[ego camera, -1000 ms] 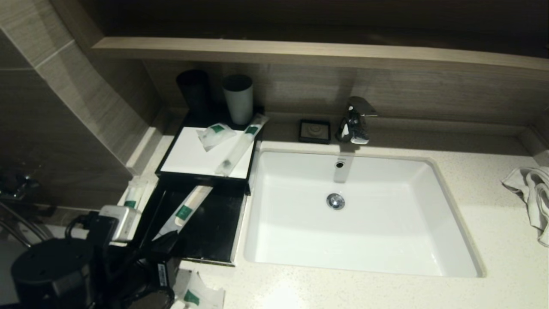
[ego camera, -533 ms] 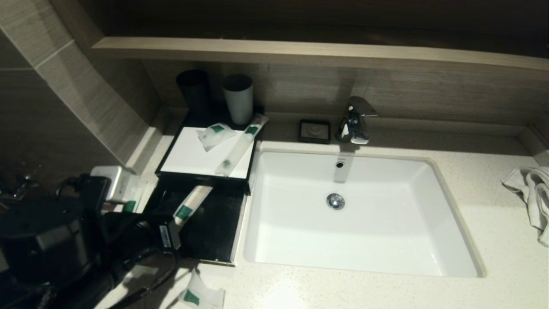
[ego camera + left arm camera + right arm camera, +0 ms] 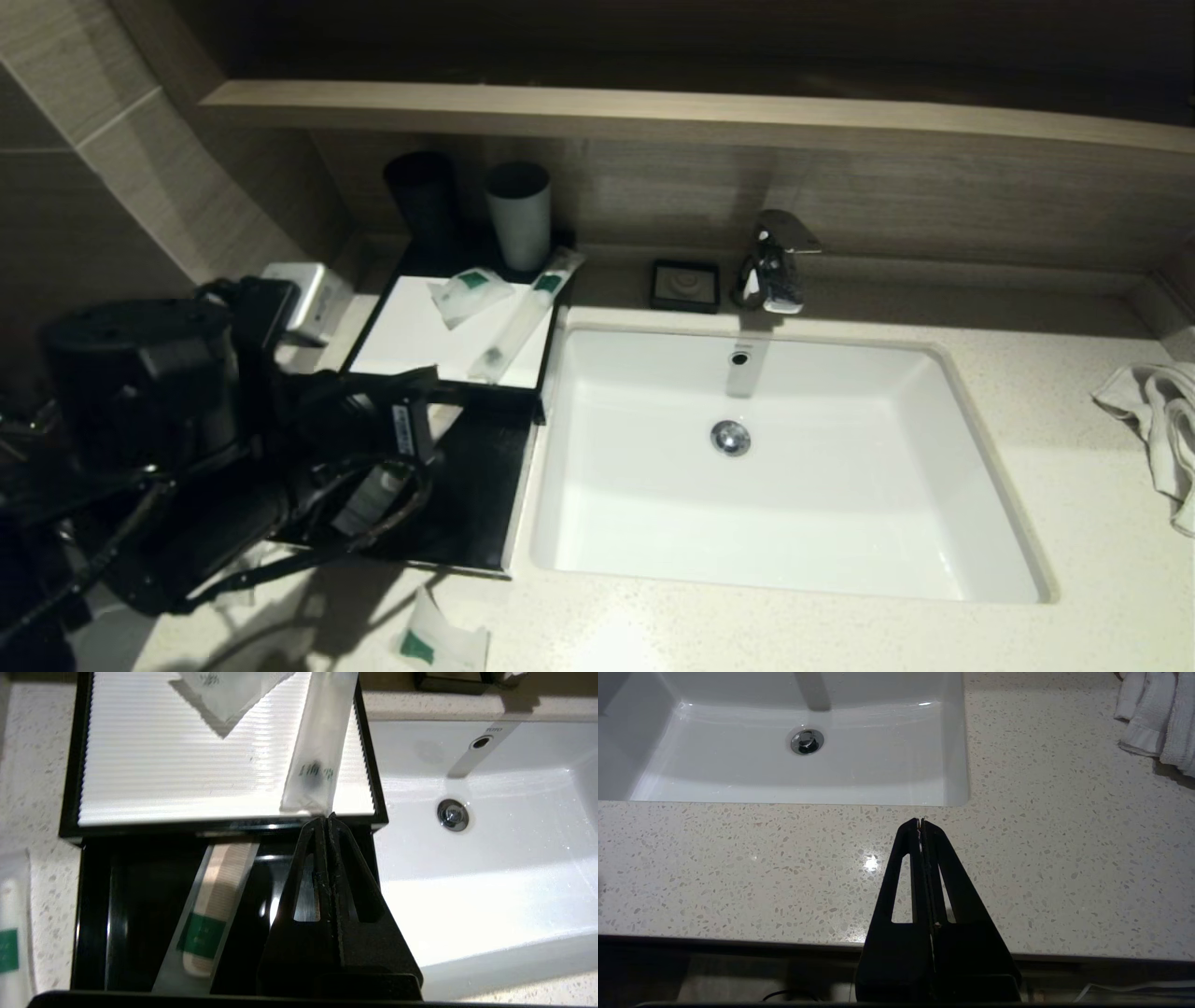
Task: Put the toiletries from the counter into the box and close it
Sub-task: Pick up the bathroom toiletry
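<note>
Left gripper (image 3: 325, 820), fingers clenched empty, hovers over the open black rectangular box (image 3: 93, 905). Inside lies a plastic-wrapped wooden comb (image 3: 210, 905): light, slippery; best gripped mid-length. Right gripper (image 3: 920, 822), clenched, parked off the box.

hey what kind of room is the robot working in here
Most likely a hotel bathroom vanity: a white sink with a chrome faucet set in a speckled stone counter, wrapped toiletries on a black amenity box, and a towel at the side.
</note>
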